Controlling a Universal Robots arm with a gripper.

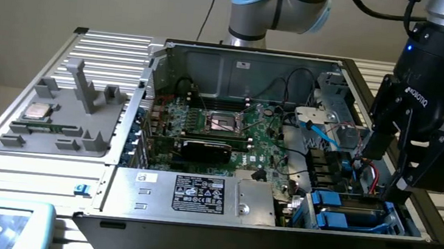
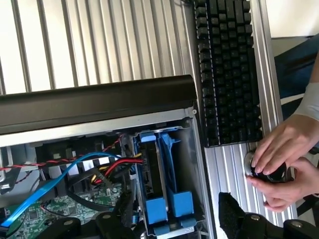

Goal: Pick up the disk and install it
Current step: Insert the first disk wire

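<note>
Hovering open over the drive bay [image 1: 360, 214], the claw [image 1: 393, 171] is leaving the disk [image 2: 152, 172] seated; seating needs checking.

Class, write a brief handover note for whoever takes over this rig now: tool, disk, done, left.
Tool: open, holding nothing, poised over the drive bay of the open black computer case.
Disk: the grey metal hard drive with blue plastic rails stands on edge in that bay, directly under the tool.
Done: disk is in the bay.
Left: full seating cannot be confirmed.
</note>
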